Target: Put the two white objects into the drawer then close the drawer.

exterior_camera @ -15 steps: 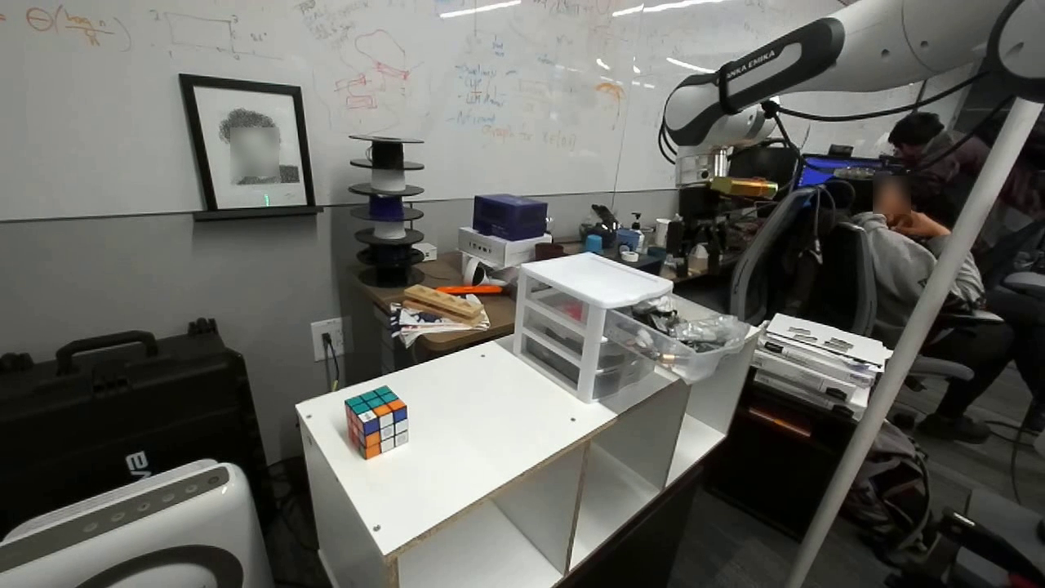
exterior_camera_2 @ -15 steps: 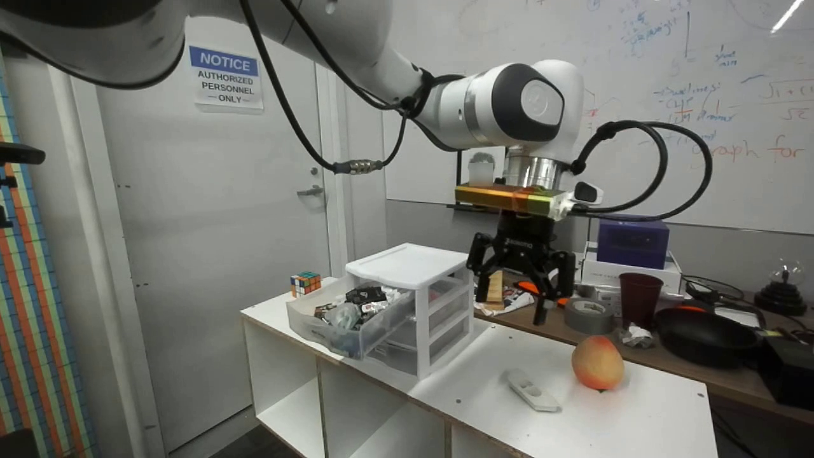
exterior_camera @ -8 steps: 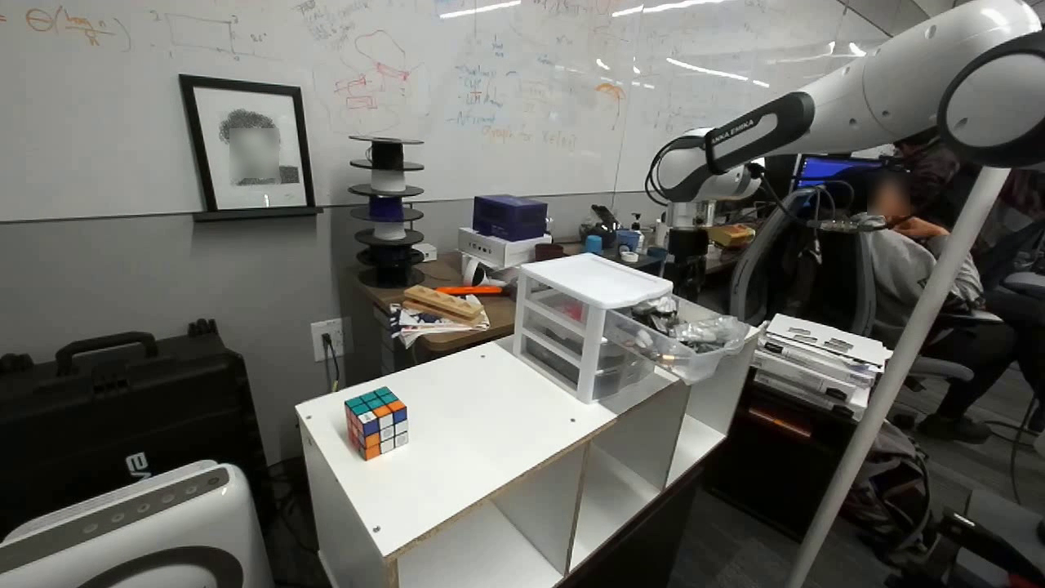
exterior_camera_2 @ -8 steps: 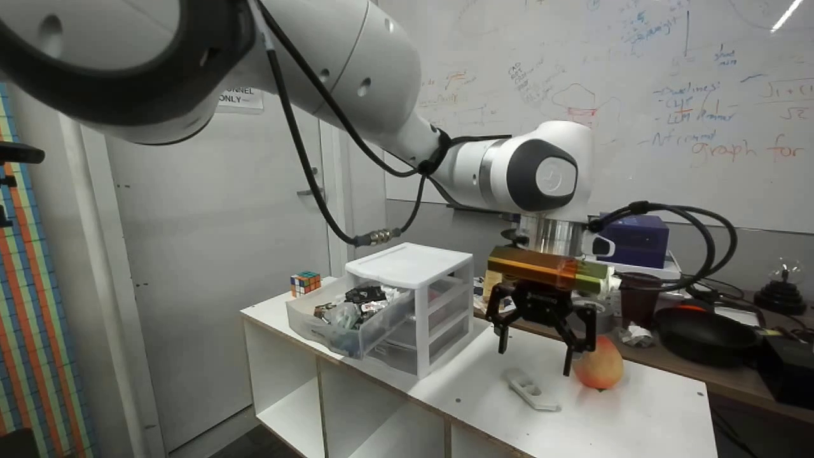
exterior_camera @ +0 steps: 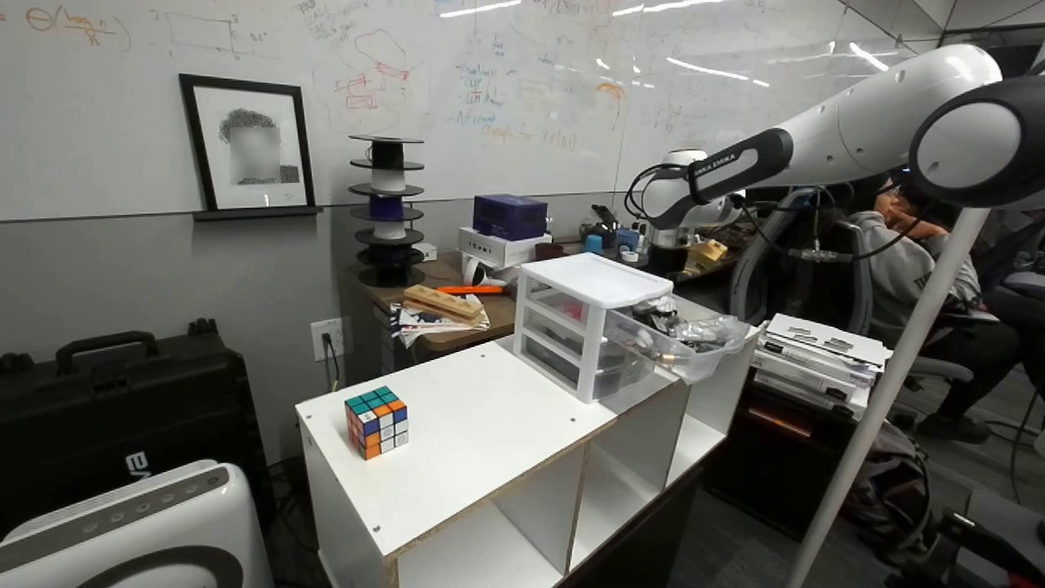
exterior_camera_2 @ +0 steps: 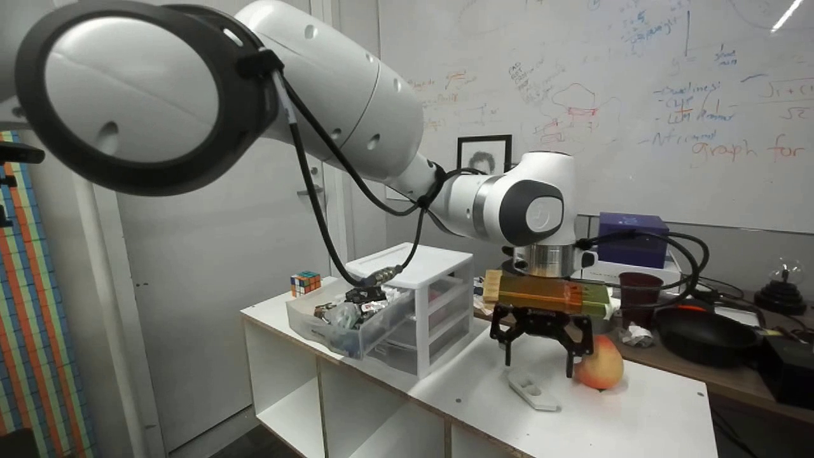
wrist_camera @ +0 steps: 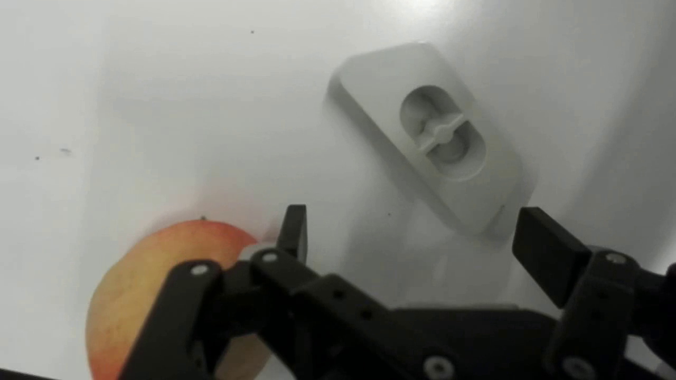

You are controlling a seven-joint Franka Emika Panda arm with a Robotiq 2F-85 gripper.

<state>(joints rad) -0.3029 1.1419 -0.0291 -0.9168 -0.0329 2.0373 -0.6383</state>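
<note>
One white object (exterior_camera_2: 533, 393), flat and whitish-grey with an oval recess crossed by a thin bar, lies on the white cabinet top. It also shows in the wrist view (wrist_camera: 439, 133), lying diagonally. A second white object is hidden or out of view. My gripper (exterior_camera_2: 538, 369) is open and empty, pointing down just above the white object. In the wrist view its fingers (wrist_camera: 412, 227) are wide apart, with the object beyond the fingertips. The translucent drawer (exterior_camera_2: 324, 334) is the top one of the small unit, pulled out and filled with bags and small items. It also shows in an exterior view (exterior_camera: 694, 363).
A red-yellow fruit (exterior_camera_2: 600, 362) stands close beside one finger, also in the wrist view (wrist_camera: 174, 264). The drawer unit (exterior_camera_2: 422, 331) stands beside the arm. A puzzle cube (exterior_camera: 376, 422) sits at the cabinet's far end. A desk behind holds a cup (exterior_camera_2: 640, 296) and pan (exterior_camera_2: 706, 336).
The arm has come down, first lower and rightward, then slightly back left in an exterior view. The open gripper is now low over the white object. The objects and drawer have not moved.
</note>
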